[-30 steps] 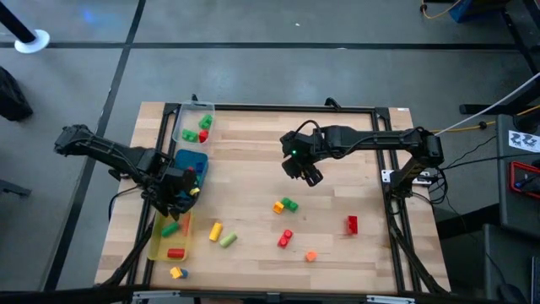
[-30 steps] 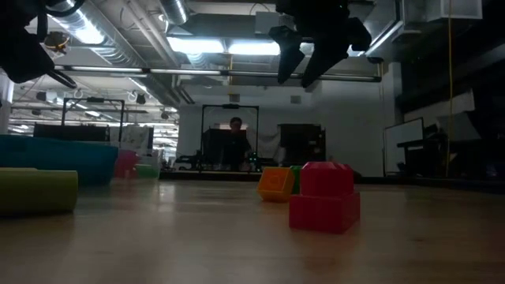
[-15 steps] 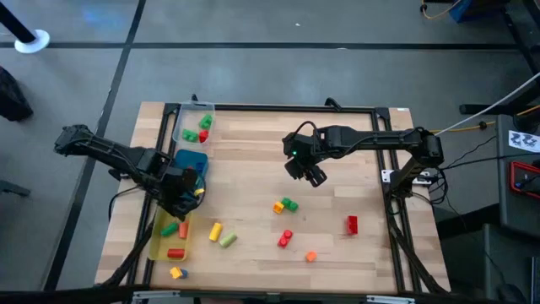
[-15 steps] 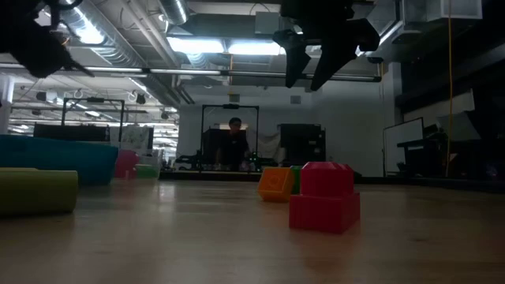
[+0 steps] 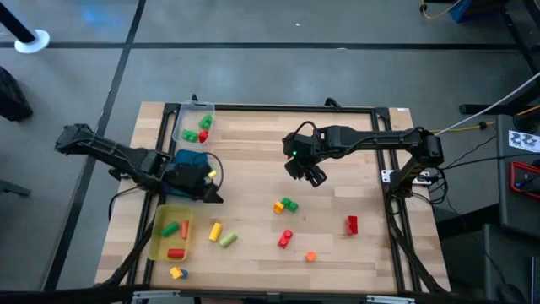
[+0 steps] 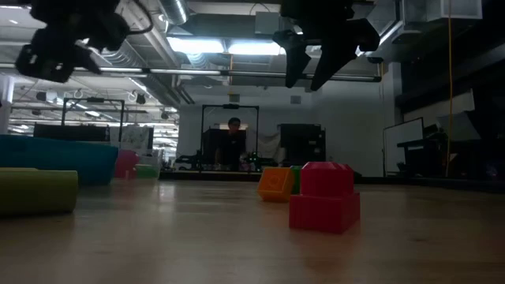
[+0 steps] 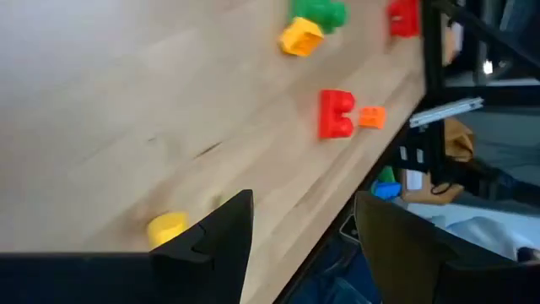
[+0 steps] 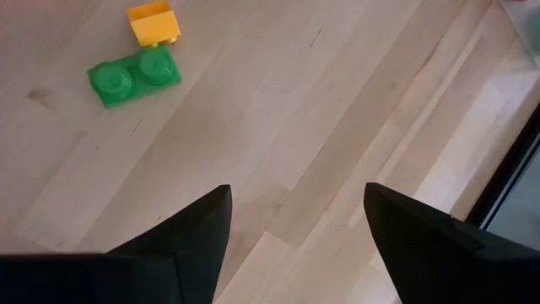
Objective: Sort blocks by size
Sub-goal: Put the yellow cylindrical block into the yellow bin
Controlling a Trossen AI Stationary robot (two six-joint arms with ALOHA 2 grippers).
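- A pale wooden surface [image 5: 253, 152] in a black frame stands on a grey floor; the low view looks across it into a dim workshop where a person [image 6: 233, 142] sits far behind.
- The left pincer [image 5: 209, 187] hangs over the surface just beside the blue tray [image 5: 192, 157], fingers spread with nothing between them.
- The right pincer [image 5: 312, 176] hangs over the middle of the surface, fingers spread and empty.
- Near it lie a green brick [image 8: 135, 77] and a yellow block [image 8: 153, 23], close together.
- A red brick [image 5: 285, 239], an orange cube [image 5: 310, 256] and another red brick [image 5: 352, 224] lie toward the near edge.
- The yellow tray [image 5: 159, 241] holds orange, green and red blocks; the clear tray [image 5: 182, 120] holds green and red ones.
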